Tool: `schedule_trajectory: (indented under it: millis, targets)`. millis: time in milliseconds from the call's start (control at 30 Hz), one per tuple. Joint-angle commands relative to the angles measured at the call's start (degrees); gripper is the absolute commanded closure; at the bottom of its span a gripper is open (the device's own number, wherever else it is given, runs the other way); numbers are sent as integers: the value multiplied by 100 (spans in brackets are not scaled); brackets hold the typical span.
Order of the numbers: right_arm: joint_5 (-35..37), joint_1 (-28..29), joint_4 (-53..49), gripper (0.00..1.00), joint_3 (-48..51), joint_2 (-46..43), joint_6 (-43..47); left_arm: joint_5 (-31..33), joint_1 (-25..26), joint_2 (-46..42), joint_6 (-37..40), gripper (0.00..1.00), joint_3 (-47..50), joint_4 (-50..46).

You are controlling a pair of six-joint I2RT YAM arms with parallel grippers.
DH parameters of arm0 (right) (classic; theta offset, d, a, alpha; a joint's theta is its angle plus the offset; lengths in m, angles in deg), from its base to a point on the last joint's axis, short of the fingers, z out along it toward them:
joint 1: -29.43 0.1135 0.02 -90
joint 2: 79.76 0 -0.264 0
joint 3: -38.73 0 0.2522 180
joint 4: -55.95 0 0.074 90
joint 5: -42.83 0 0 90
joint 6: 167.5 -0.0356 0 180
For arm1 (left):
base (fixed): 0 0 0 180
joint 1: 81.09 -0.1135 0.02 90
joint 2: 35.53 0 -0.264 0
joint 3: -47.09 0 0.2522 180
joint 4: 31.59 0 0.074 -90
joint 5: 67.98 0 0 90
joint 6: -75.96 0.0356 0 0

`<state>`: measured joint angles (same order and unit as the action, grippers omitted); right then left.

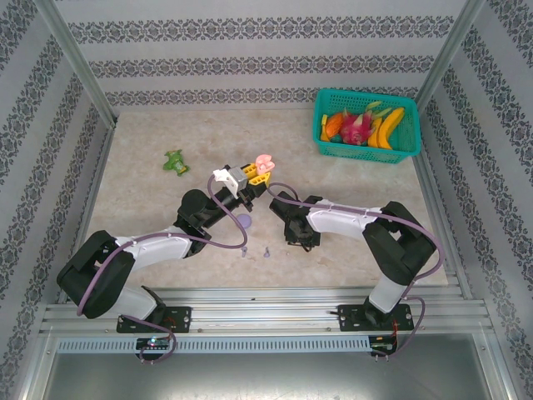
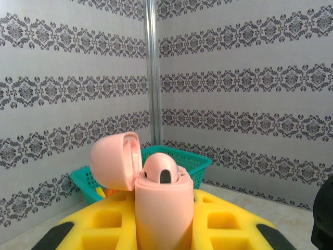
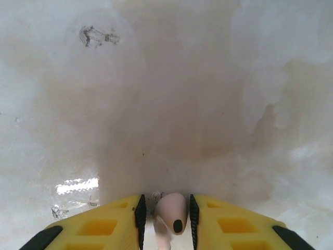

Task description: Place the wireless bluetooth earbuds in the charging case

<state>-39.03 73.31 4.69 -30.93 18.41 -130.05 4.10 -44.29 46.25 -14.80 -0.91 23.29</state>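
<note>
While the left gripper (image 1: 252, 175) is clenched on the body of the pink charging case (image 2: 162, 208), holding it upright with its lid (image 2: 115, 160) swung open to one side and one earbud (image 2: 160, 174) seated inside, the right gripper (image 3: 165, 221) points down at the table (image 3: 156, 94) with a pale pink earbud (image 3: 173, 209) between its yellow fingers (image 3: 104, 226); the bud's head sits close against one pad with a sliver of gap at the other, so whether it is truly pinched cannot be told. The bud is likely feather-light, hard and glossy, so a careless squeeze could make it twist or squirt out; the surest hold is probably across the rounded head, pads flat, leaving the stem free beyond the fingertips to lead into whichever well remains. The case looks rigid enough to bear a firm clamp on its sides, clear of the hinge
</note>
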Motion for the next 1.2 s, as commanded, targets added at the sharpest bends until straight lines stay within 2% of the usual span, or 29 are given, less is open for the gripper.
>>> schedule_trajectory:
  millis: [0,267,500,867,1167]
  targets:
    - [68,28,-117,71,-88,155,-86,-14,38,-48,-70,100,-29,317]
    - [52,-144,216,79,155,79,-28,-47,43,-57,-54,100,-51,255]
    - [69,-250,706,85,525,-357,153,-94,38,-114,-70,100,-35,159]
    - [298,-442,1271,86,1220,-2083,257,-180,36,-303,-39,100,-16,-50]
    - [93,-919,1377,86,894,-3737,770,-690,39,-542,4,100,-86,-512]
